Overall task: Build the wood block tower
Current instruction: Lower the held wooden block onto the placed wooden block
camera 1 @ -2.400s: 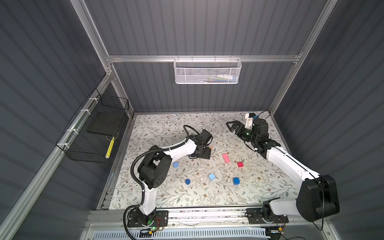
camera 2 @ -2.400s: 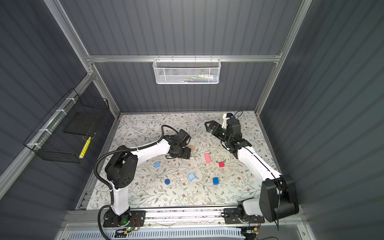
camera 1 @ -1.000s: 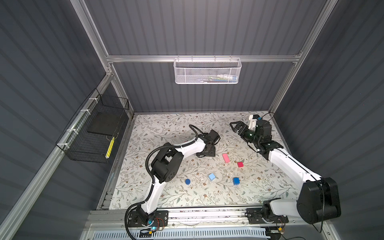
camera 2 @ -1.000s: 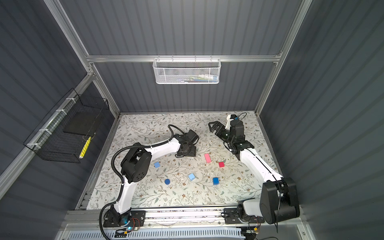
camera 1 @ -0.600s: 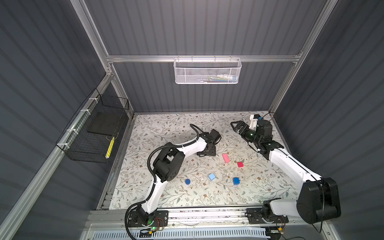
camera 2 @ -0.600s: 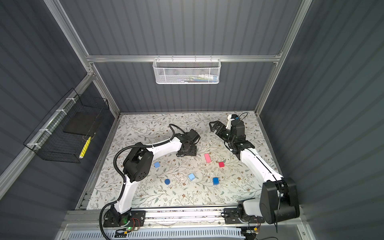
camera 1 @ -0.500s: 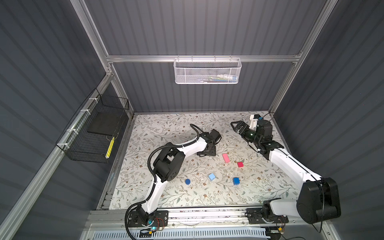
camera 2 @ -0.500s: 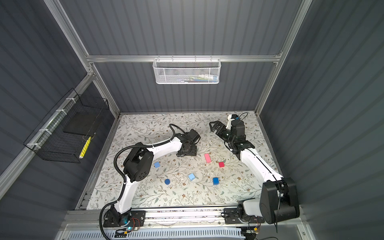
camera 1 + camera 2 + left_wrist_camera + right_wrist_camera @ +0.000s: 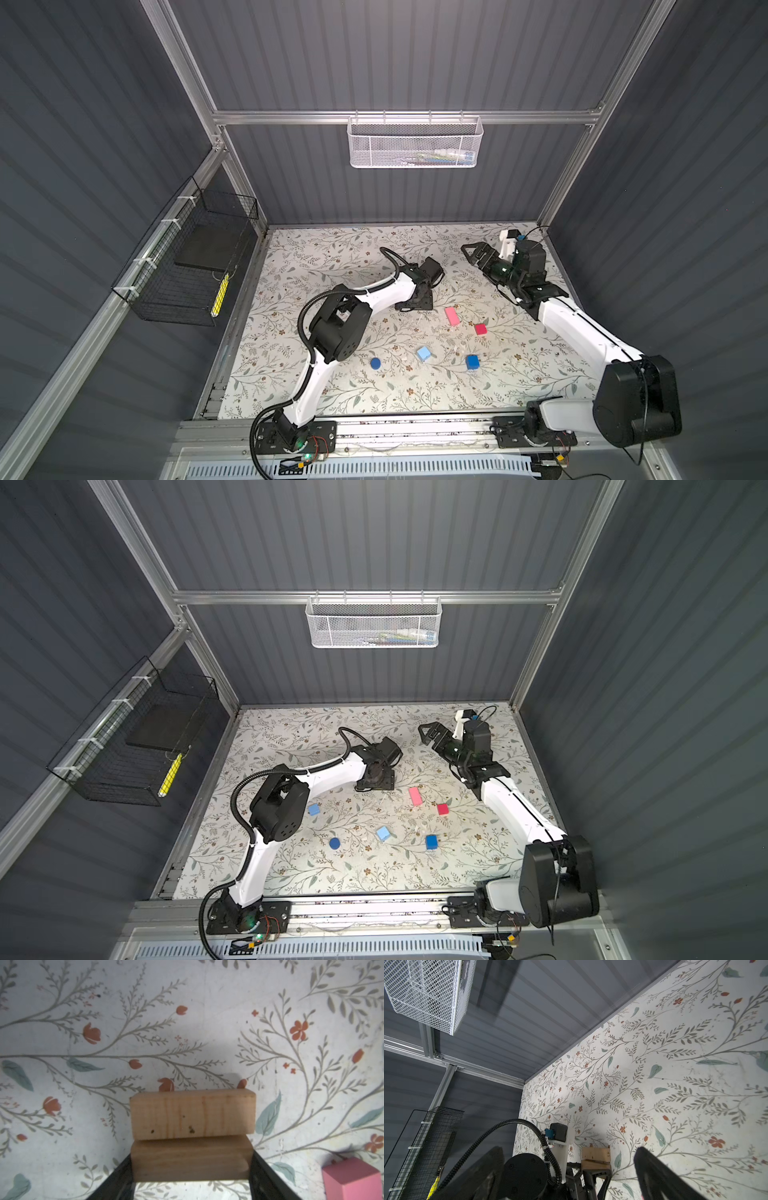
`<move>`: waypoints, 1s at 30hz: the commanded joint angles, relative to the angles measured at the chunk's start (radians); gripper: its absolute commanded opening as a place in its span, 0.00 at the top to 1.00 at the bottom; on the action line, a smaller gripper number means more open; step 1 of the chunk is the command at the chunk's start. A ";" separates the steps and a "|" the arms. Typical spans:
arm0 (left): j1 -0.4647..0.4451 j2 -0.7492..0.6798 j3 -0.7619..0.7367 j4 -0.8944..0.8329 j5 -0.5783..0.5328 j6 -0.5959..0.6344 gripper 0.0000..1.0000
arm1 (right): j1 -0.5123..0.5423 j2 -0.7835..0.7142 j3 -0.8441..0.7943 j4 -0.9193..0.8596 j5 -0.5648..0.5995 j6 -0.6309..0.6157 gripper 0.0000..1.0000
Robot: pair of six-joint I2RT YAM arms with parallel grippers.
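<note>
Barely started: my left gripper (image 9: 191,1157) pinches 1 tan oblong (image 9: 190,1164) against the 2nd oblong (image 9: 192,1113) — right gripper (image 9: 473,254) spread, empty; other blocks (image 9: 424,354) lie loose.

Soft, even light kept the mat (image 9: 340,257) bright against dim walls (image 9: 395,62), one tan block (image 9: 191,1159) lay shaded, and the right wrist view's near fingers (image 9: 662,1178) were blurred.

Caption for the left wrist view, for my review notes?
Left tool gripping a tan block by its ends, against a second tan block on the floral mat; pink block nearby.
</note>
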 commanded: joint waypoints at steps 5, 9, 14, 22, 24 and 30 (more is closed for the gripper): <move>-0.006 0.050 0.019 -0.060 -0.019 -0.026 0.29 | -0.010 -0.001 -0.017 0.025 -0.012 0.006 0.01; -0.006 0.054 0.024 -0.060 -0.018 -0.034 0.26 | -0.011 0.000 -0.019 0.027 -0.014 0.007 0.01; -0.006 0.059 0.026 -0.055 -0.015 -0.045 0.23 | -0.013 0.002 -0.018 0.028 -0.016 0.009 0.01; -0.005 0.064 0.029 -0.053 -0.010 -0.050 0.13 | -0.015 0.001 -0.020 0.028 -0.019 0.010 0.01; -0.007 0.065 0.027 -0.053 -0.008 -0.049 0.12 | -0.016 0.002 -0.022 0.028 -0.020 0.011 0.01; -0.005 0.060 0.026 -0.046 -0.001 -0.053 0.15 | -0.017 0.000 -0.023 0.030 -0.019 0.013 0.01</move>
